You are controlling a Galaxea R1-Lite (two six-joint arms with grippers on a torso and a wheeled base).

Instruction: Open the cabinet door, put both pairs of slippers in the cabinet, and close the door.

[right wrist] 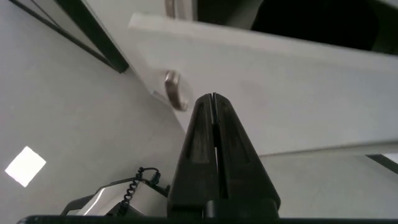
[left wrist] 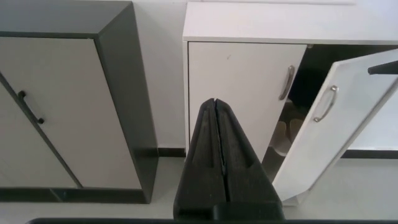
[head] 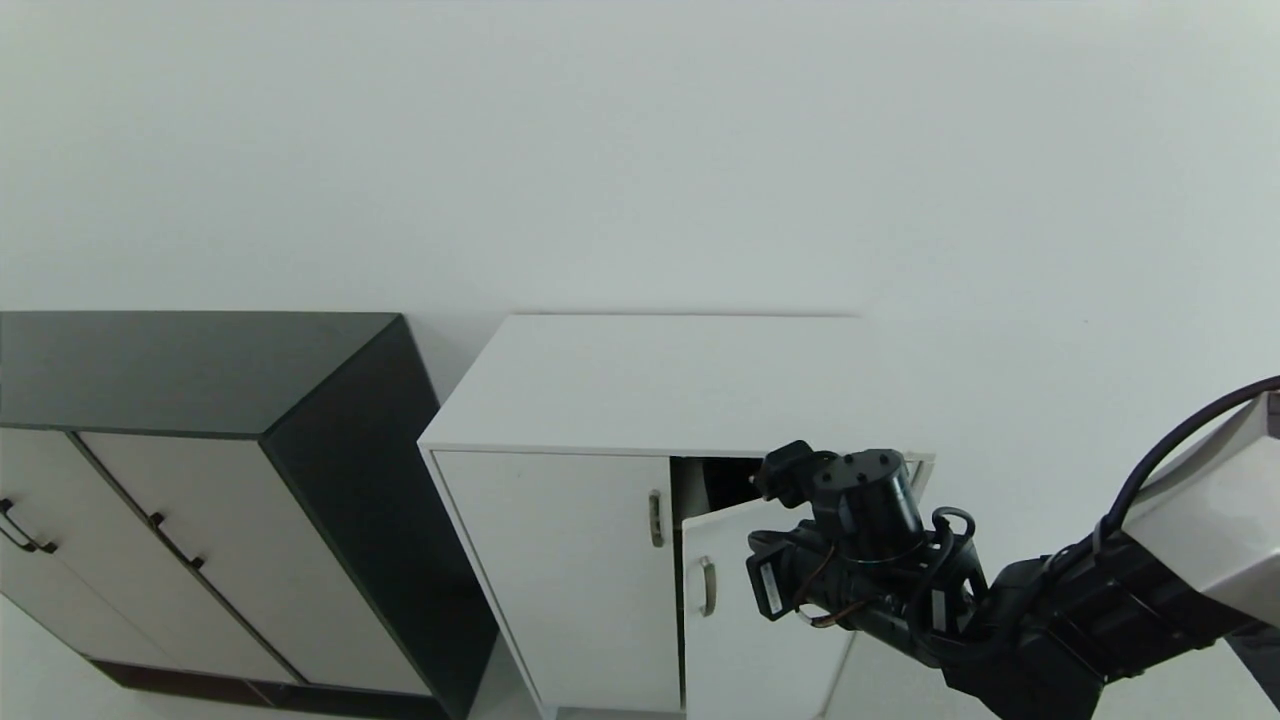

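R gripper (right wrist: 214, 99): fingers pressed together, nothing between them, tip just off the outer face of the R door (right wrist: 292, 93) of the white cabinet (head: 640, 385), near the door's metal handle (right wrist: 175, 90). Can't tell if it touches. L gripper (left wrist: 215, 104): also pressed together, empty, held back from the cabinet front. R door ajar, L door (left wrist: 239, 93) flush. Thru the gap, pale slippers (left wrist: 285, 134) sit low inside. Dark cabinet (left wrist: 118, 74) just beside, on robot's L. Wall (head: 640, 150) behind.
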